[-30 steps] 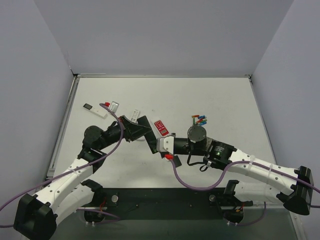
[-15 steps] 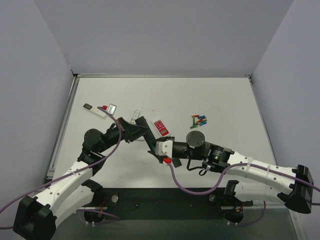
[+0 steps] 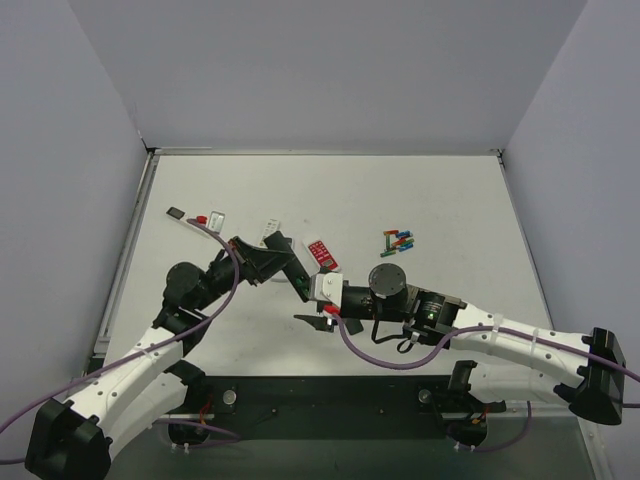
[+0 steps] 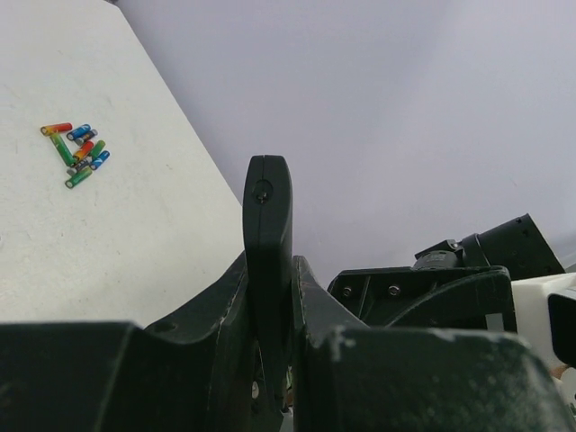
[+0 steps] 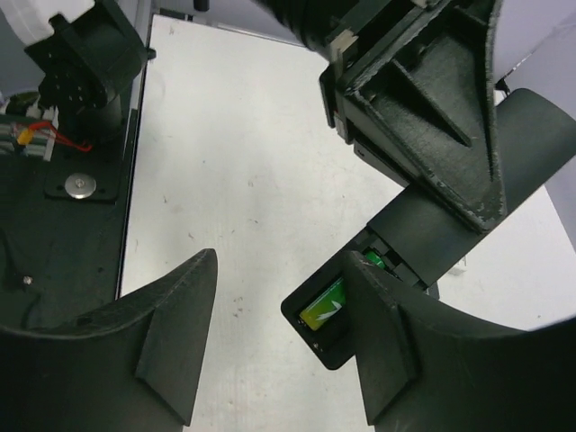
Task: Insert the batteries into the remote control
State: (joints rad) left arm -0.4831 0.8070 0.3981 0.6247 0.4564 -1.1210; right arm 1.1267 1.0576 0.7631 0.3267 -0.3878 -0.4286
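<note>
Over the white table point(image 3: 450, 200), the left gripper point(image 4: 268, 279) clamps the dark remote control point(image 4: 267, 207) by its faces, the right gripper point(image 5: 281, 270) gapes empty beside it, and the batteries point(image 3: 399, 240) lie well apart; the casing looks light, rigid and slick, so grip mid-body, clear of the battery bay point(image 5: 326, 310).

A small red remote point(image 3: 320, 253) with pale buttons lies flat on the white table point(image 3: 440, 185), a little left of the table's middle. Well to the left of the red remote, and slightly further back, lies a short remote with a grey face point(image 3: 217, 216). Even further left of the red remote is a slim white stick point(image 3: 177, 212) with a black end, partly hidden. Behind the red remote, and far off on both its sides, plain pale lilac walls point(image 3: 320, 70) close in the table
</note>
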